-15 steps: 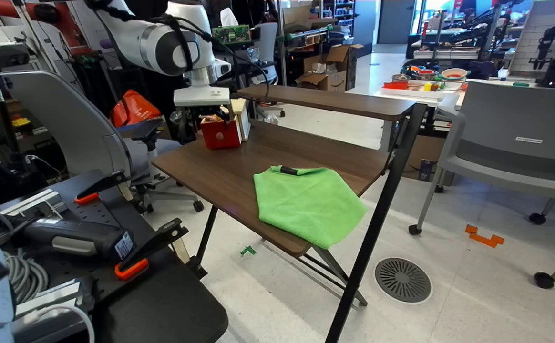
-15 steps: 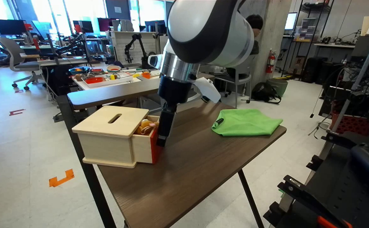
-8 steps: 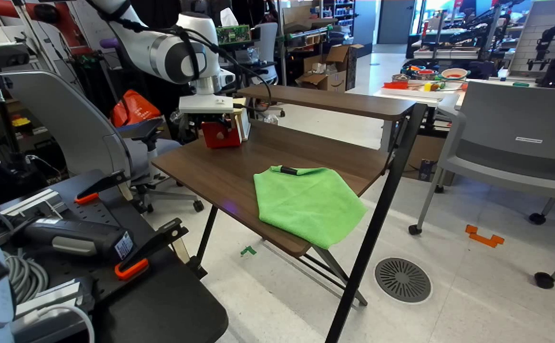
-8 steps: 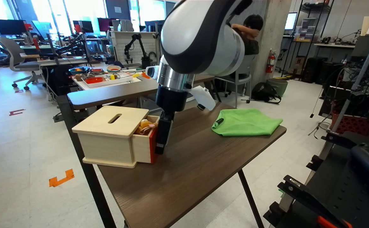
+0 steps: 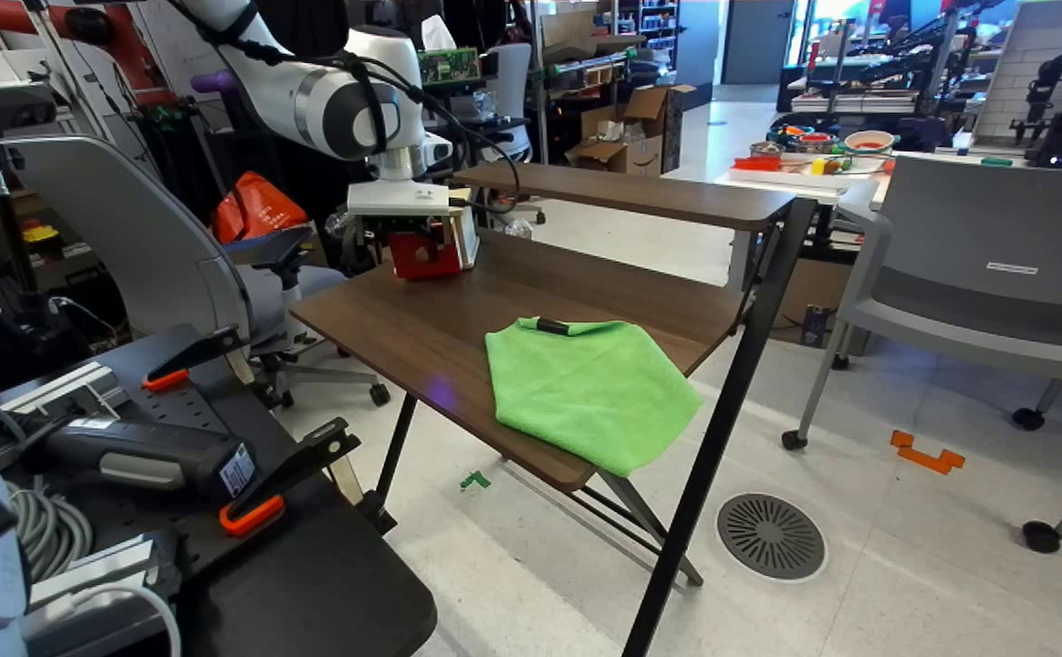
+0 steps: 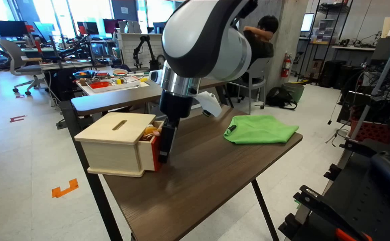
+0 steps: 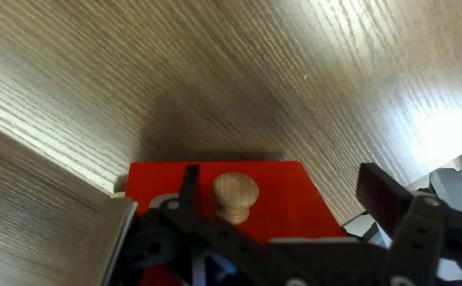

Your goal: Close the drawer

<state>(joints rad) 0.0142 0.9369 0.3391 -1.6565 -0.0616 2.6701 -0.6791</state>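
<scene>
Tool (image 7: 280, 180) stands released, its two fingers (image 7: 382, 194) spread well apart in the wrist view. A wooden knob (image 7: 235, 194) shows between them, much nearer the finger on the picture's left. That finger overlaps the red front (image 7: 284, 202) of the drawer (image 6: 147, 155) there, and in an exterior view a dark finger stands right beside it (whether they truly touch, I cannot tell). The drawer juts part-way out of a pale wooden box (image 6: 111, 157) on the bench (image 6: 198, 187). In the wrist view, blurred dark linkage (image 7: 231, 246) covers much of the drawer and runs off the bottom and right edges. In an exterior view most of the tool is hard to make out, dark beneath a pale plate (image 5: 399, 198). Orange contents (image 6: 149, 132) show over the drawer's side, too covered to identify.
</scene>
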